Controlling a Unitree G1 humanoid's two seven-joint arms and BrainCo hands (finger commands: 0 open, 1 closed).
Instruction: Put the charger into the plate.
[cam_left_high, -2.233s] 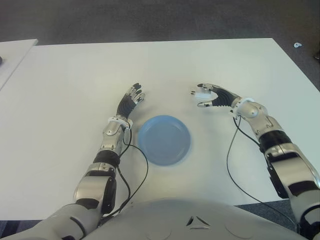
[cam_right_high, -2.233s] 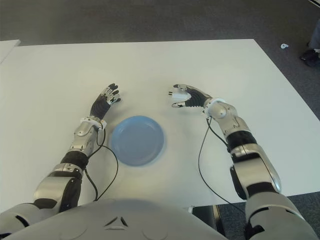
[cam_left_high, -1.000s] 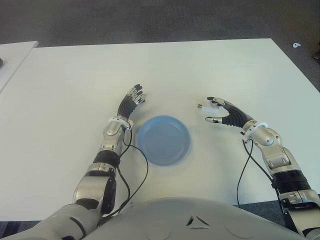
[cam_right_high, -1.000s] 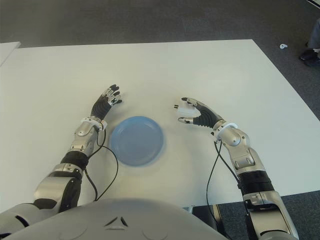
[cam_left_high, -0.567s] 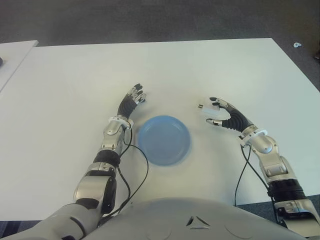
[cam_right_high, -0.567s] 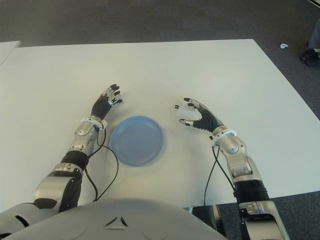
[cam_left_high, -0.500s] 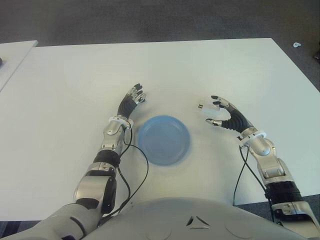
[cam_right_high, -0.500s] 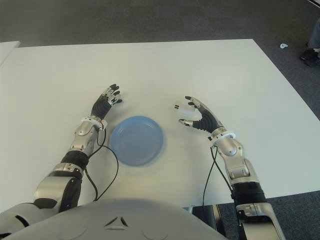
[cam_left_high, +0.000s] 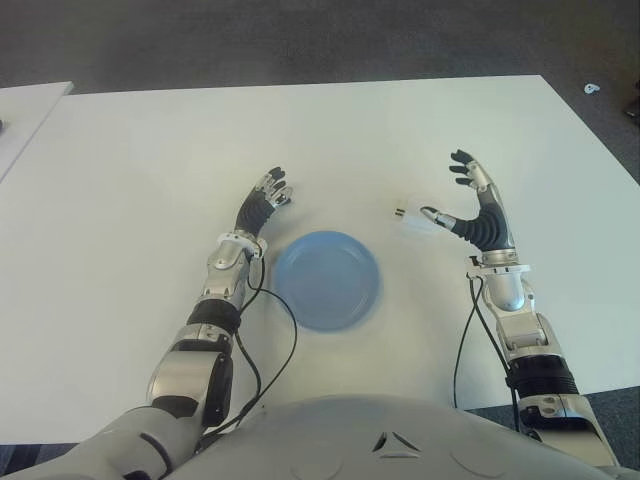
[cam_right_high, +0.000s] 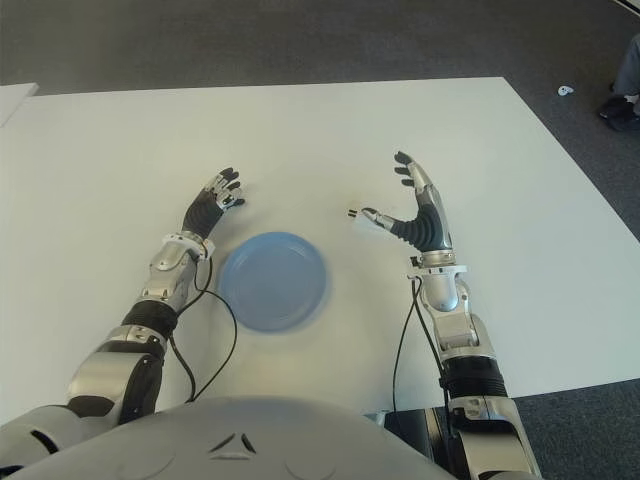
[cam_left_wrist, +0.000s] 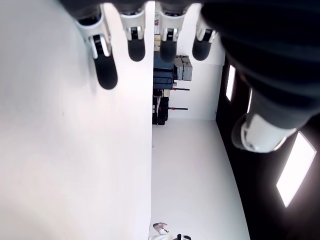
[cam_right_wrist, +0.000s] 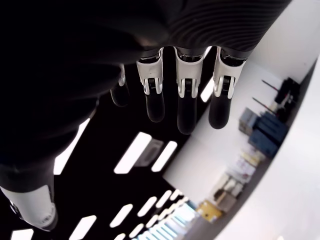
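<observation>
The blue plate (cam_left_high: 327, 280) lies on the white table (cam_left_high: 140, 170) in front of me. The white charger (cam_left_high: 407, 217), with its metal prongs pointing left, shows against the table just right of the plate's far rim and outside the plate. My right hand (cam_left_high: 447, 192) stands upright beside it with fingers spread and nothing in them; its thumb tip is right next to the charger. The right wrist view shows straight, empty fingers (cam_right_wrist: 184, 95). My left hand (cam_left_high: 268, 193) shows left of the plate, fingers extended and empty.
A second white table's corner (cam_left_high: 25, 105) shows at the far left. Dark carpet (cam_left_high: 300, 40) lies beyond the table's far edge. A black cable (cam_left_high: 277, 340) hangs from my left forearm near the plate's front-left side.
My right hand carried the charger nearer the plate, then turned upright and spread its fingers, letting the charger go. The left hand has stayed where it was.
</observation>
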